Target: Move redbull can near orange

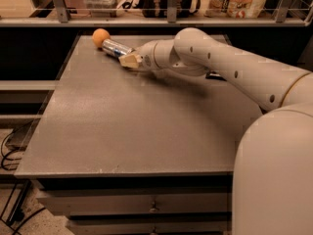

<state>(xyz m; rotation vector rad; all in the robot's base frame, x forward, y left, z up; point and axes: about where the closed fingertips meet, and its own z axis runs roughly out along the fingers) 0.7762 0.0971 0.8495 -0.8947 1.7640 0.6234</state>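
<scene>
From where I stand there is only the one view, looking down over the robot's pale shoulder onto the grey counter (127, 131). The arm (220, 67) reaches from the right foreground across to the far left corner, and the claw (131, 60) sits low there, close to the surface.

The redbull can (115, 47) lies on its side rather than upright, pointing diagonally from the claw up toward the back edge. Its near end is tucked into the claw, which is opening to let go of it. I cannot tell whether the can rests fully on the counter or is held a touch above it.

The orange (100, 37) sits at the far left corner, right at the can's far end. The two are touching or just short of touching; I cannot tell which.

To my eye the job is nearly done: the can is already next to the orange, which is what was asked. What seems left is for the claw to finish opening and draw back without nudging either one. A round can on its side beside a round fruit near the counter's edge could roll if bumped, so a gentle release looks wise.
</scene>
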